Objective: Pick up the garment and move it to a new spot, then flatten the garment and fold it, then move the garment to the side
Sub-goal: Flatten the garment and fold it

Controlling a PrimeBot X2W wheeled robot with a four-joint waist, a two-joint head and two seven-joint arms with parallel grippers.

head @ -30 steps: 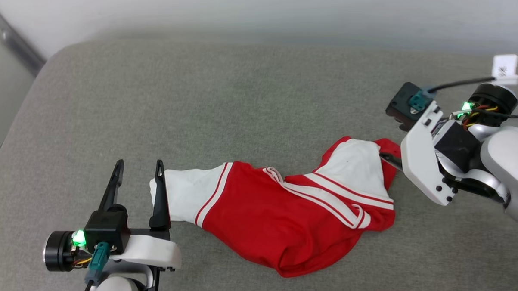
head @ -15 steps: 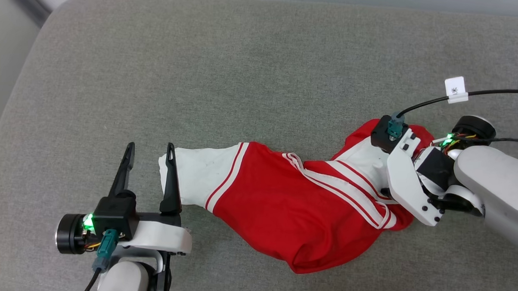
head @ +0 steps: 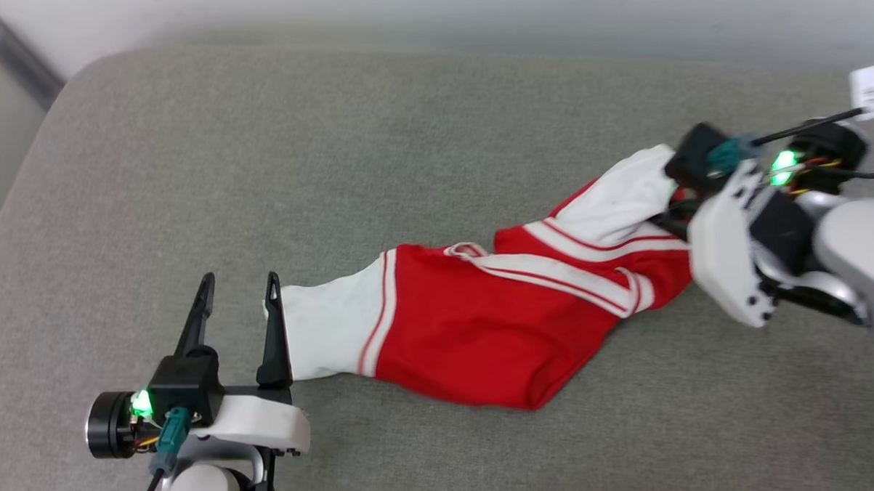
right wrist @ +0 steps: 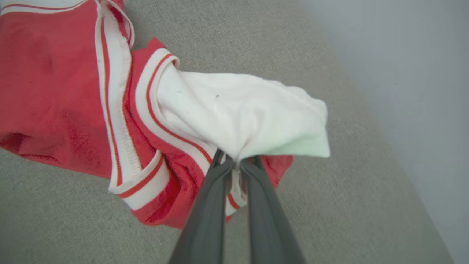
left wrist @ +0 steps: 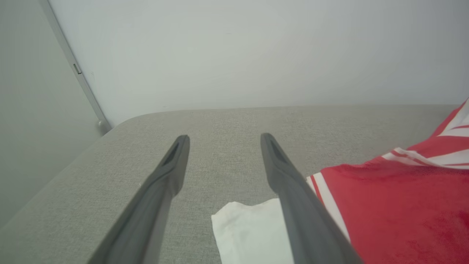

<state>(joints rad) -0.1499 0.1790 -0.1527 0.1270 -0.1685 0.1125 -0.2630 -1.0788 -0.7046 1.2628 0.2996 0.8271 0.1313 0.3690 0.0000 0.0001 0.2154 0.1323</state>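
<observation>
You are at the very start of the job, the pick-up: your right pincer point(right wrist: 236, 165) is pinched tight on the garment point(head: 483, 331), its two dark fingers closed on a bunched fold where the white sleeve point(right wrist: 249, 113) meets the red hem. The shirt lies crumpled and drawn out lengthways across the grey upholstered surface point(head: 404, 130), running from the near left to the far right. The red body and striped trim rest on the fabric, and the gripped end at the far right looks slightly raised. Your left pincer point(head: 238, 281) stands wide and holds nothing. It sits at the near left, with the other white sleeve point(head: 323, 329) just beside its right finger, and in the left wrist view a corner of that sleeve lies between the two fingers. Whether the finger touches the cloth I cannot tell. The next move, as I judge it, calls for a lift high enough to bring the red body off the surface before you carry it. With only one point gripped, the rest is likely to trail and drag. If you want it to come away more evenly, closing the left pincer on the near sleeve first looks like the easy option, since the cloth is already within its reach. Mind that the hold on the right is on a thin bunch of jersey, which could slip under the shirt's weight.
</observation>
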